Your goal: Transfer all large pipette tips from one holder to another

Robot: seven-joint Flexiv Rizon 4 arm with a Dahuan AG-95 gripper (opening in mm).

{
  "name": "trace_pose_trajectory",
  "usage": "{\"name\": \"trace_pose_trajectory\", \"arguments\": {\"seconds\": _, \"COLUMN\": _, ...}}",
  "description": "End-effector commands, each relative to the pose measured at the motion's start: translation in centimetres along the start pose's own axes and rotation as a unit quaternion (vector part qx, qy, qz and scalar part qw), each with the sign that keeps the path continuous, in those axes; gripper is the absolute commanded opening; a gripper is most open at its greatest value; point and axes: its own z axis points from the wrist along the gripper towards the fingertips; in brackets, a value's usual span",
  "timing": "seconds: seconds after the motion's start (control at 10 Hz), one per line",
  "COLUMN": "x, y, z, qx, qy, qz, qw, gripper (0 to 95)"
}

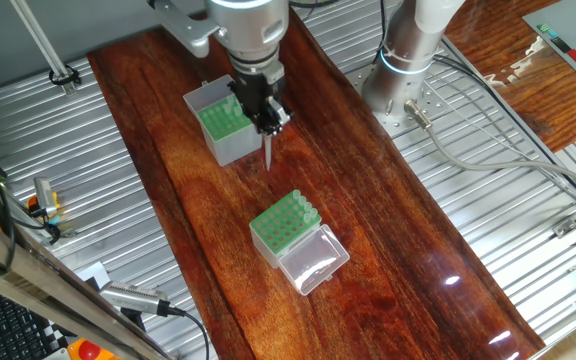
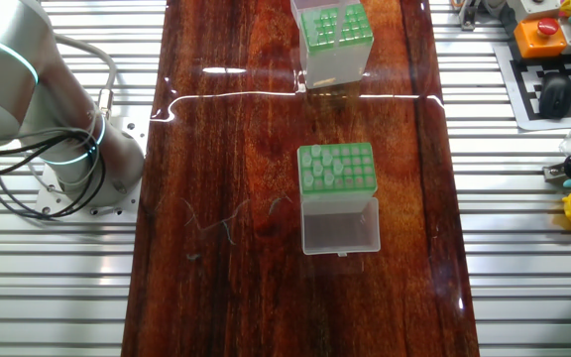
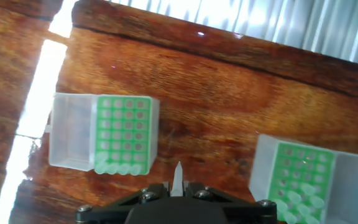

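My gripper (image 1: 268, 122) is shut on one large pipette tip (image 1: 267, 152), which hangs point down above the wood between the two boxes, high above the level of both. In the hand view the tip (image 3: 178, 175) sticks out between the jaws of my gripper (image 3: 178, 185). The taller grey-sided holder (image 3: 303, 177) lies to the right there, with several tips (image 3: 298, 202) in its near rows. The shorter box (image 3: 123, 134) is on the left with its clear lid (image 3: 72, 132) folded open and a row of tips (image 3: 120, 168) along its near edge. The other fixed view shows both boxes (image 2: 335, 35) (image 2: 337, 167) but not my gripper.
The boxes stand on a dark wooden board (image 1: 388, 230) laid over a ribbed metal table (image 1: 488, 240). The arm's base (image 1: 408, 60) with cables is at the back right. A keyboard (image 1: 8, 320) and a red-button box (image 2: 543, 35) lie off the board.
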Motion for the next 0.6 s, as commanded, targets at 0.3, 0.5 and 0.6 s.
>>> {"name": "trace_pose_trajectory", "arguments": {"seconds": 0.3, "x": -0.7, "y": 3.4, "z": 0.0, "qx": -0.026, "qy": -0.015, "qz": -0.019, "qw": 0.9994, "gripper": 0.0}}
{"name": "trace_pose_trajectory", "arguments": {"seconds": 0.5, "x": -1.0, "y": 5.9, "z": 0.1, "qx": -0.021, "qy": -0.013, "qz": -0.005, "qw": 0.9997, "gripper": 0.0}}
{"name": "trace_pose_trajectory", "arguments": {"seconds": 0.6, "x": -1.0, "y": 5.9, "z": 0.2, "qx": -0.019, "qy": -0.014, "qz": -0.003, "qw": 0.9997, "gripper": 0.0}}
